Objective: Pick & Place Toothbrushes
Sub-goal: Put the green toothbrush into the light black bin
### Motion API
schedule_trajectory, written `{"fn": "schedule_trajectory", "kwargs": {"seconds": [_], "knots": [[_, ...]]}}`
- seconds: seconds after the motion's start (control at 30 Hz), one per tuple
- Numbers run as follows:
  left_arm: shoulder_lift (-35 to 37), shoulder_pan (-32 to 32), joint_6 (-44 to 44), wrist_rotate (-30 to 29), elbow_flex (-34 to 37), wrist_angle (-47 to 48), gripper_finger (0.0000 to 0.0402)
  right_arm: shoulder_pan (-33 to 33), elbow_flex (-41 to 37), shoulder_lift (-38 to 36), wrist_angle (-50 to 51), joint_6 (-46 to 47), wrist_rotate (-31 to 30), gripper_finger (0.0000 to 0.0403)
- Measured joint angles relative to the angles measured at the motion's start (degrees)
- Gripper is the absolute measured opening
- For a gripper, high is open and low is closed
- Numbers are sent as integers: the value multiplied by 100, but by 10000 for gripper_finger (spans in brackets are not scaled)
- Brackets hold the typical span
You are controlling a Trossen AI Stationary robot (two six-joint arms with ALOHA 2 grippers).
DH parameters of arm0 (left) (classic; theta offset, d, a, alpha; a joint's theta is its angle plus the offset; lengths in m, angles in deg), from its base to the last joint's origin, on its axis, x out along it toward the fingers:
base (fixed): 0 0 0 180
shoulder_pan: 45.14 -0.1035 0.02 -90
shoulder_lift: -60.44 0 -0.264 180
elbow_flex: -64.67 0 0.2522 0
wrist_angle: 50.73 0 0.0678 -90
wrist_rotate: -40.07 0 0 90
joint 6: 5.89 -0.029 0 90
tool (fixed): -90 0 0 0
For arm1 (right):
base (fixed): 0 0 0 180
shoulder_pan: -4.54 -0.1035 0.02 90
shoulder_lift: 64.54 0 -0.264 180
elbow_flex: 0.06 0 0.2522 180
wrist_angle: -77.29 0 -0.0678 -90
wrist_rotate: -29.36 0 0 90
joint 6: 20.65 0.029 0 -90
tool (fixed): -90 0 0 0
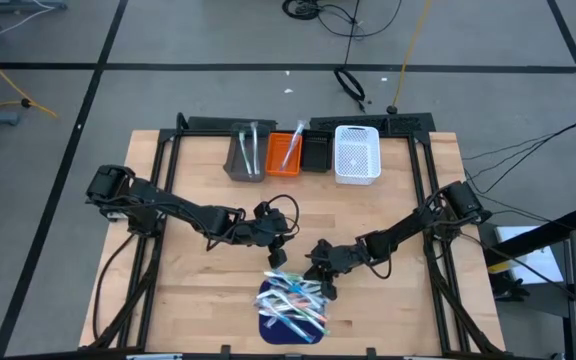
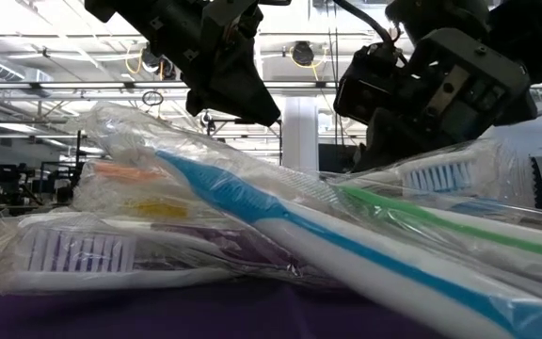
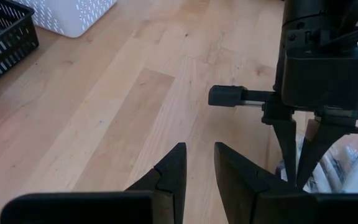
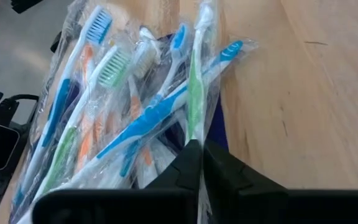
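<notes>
The toothbrushes [image 1: 293,305], each in a clear wrapper, lie heaped on a dark blue mat [image 1: 271,328] at the bench's [image 1: 198,290] front edge. The right tool [image 1: 328,289] is at the pile's far right corner, its fingers pressed together down among the wrappers; whether they pinch a brush cannot be told. The left tool [image 1: 277,254] hangs over bare bench just behind the pile, fingers slightly apart and holding nothing. Grey [image 1: 245,152], orange [image 1: 284,155], black [image 1: 316,152] and white [image 1: 357,154] bins stand in a row well behind the pile.
</notes>
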Motion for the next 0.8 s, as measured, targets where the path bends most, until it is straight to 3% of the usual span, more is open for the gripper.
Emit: {"fn": "schedule_trajectory", "kwargs": {"seconds": [0.4,0.63,0.8], "knots": [[0,-1,17,-2,0,-10,81,85,-9,-314,242,-231,-220,0],[0,1,17,-2,-1,-186,81,18,-20,-1354,1809,-390,-1197,0],[0,-1,-6,-2,-2,-290,81,-93,-252,-2189,2271,-454,-1709,0]]}}
